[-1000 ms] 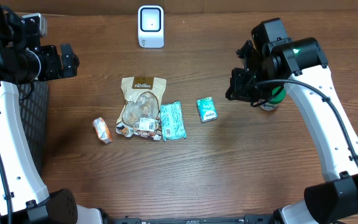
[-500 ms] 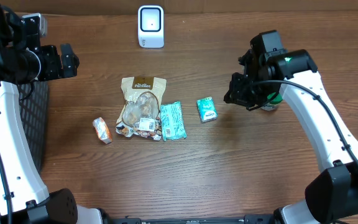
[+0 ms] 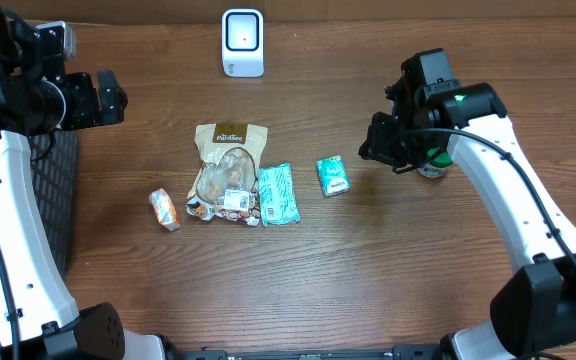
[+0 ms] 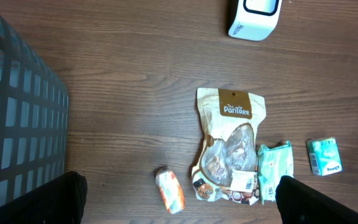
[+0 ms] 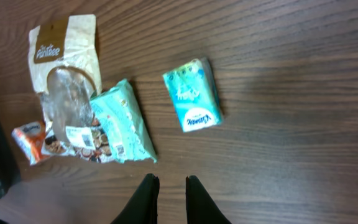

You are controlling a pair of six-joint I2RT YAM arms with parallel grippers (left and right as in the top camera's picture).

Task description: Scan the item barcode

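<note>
basket (image 3: 56, 215): is sitting at the far left of the worktop (image 3: 368, 290), under the left arm
left gripper (image 3: 106, 98): is hanging over the left rear, well apart from every item – its jaws are standing wide apart and holding nothing
orange packet (image 3: 165, 210): is lying flat just left of the bag, with nothing touching it
PanTree bag (image 3: 228, 165): is lying face up in the middle, its lower end touching or overlapping the wipes pack (image 3: 277, 193) beside it; I cannot tell which
scanner (image 3: 242, 42): is standing at the rear centre, well apart from the items, with nothing being held in front of its window
tissue pack (image 3: 333, 176): is lying flat on its own, right of the wipes pack and nearest the right arm; it is probably the item about to be taken, though that is only a guess
right gripper (image 5: 169, 198): is hovering over bare wood to the right of the tissue pack, its jaws almost together with a thin gap and nothing between them
green-capped container (image 3: 436, 163): is standing partly hidden behind the right arm; what it is I cannot tell
done: nothing, judging by the layout — no item is being lifted or shown to the scanner
left: picking one item, carrying it to the scanner, turning its barcode to the window
</note>
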